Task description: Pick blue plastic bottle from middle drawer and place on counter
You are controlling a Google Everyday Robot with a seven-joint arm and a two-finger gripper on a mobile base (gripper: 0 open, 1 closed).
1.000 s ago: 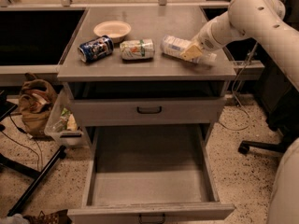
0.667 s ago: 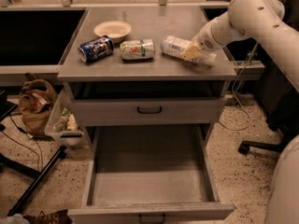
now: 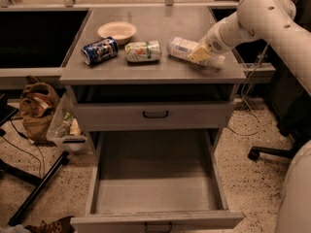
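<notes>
The bottle (image 3: 181, 46) lies on its side on the counter (image 3: 160, 73), upper right of centre, with the gripper (image 3: 199, 56) at its right end; whether it is clamped or loose we cannot tell. We judge the bottle light, thin-walled and slippery, best held across its middle. The drawer (image 3: 155, 198) stands open at lower centre.

No visible change: the claw (image 3: 198, 56) stays at the bottle (image 3: 181, 46) lying at the right of the worktop (image 3: 160, 70).

Speckled terrazzo floor (image 3: 252, 188), dimly and warmly lit. Left side: brown bag (image 3: 36, 108), clear plastic bin (image 3: 65, 129) just beside it, black stand legs (image 3: 36, 188), loose cable (image 3: 22, 152). Right side: black wheeled chair base (image 3: 272, 152).
</notes>
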